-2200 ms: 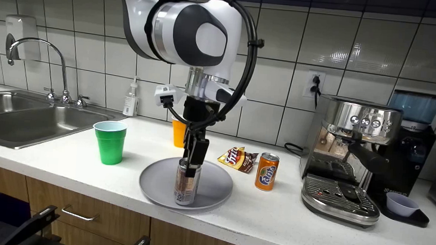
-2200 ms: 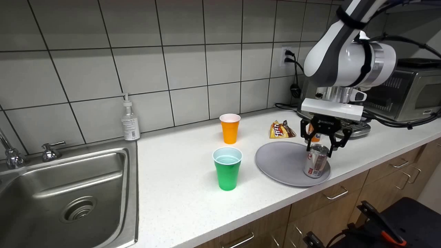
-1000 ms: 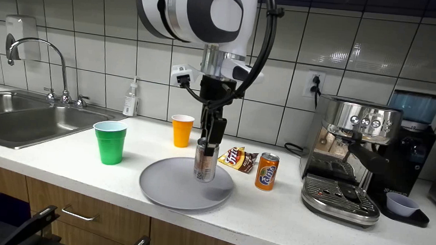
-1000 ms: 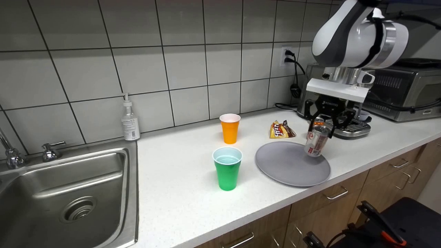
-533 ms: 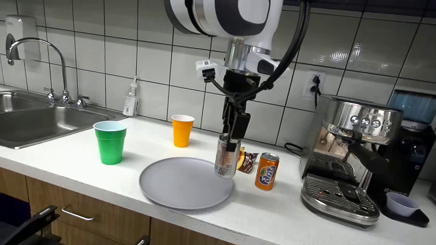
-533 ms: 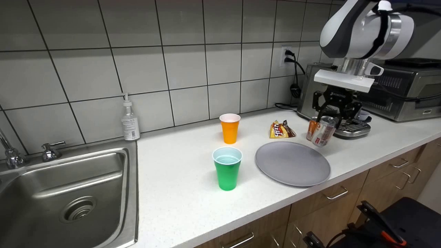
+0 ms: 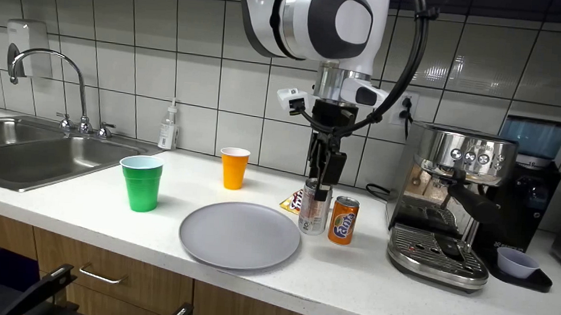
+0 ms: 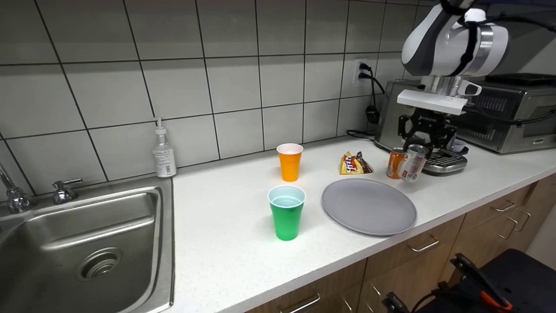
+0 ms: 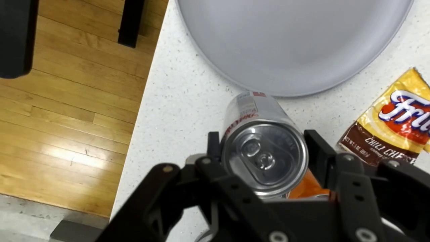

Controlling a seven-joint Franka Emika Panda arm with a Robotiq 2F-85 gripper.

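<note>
- In an exterior view, the gripper [image 7: 318, 186] pointed straight down and pinched a silver can [image 7: 313, 217] near its top. The silver can was right under the gripper, and its long way ran up and down, or almost. An orange can [image 7: 343, 224] stood just beside it.
- In an exterior view, the silver can looked a bit tipped, with its top tucked in under the gripper. A plate [image 8: 369, 206] was near it, and so was a chip bag [image 8: 354, 165]. I could not tell if the silver can's bottom touched the counter [image 8: 226, 217].
- In the wrist view, the fingers [image 9: 317, 151] squeezed both sides of the silver can's round top. The silver can was off the plate, close to its edge, and the orange can peeked out from behind it.
</note>
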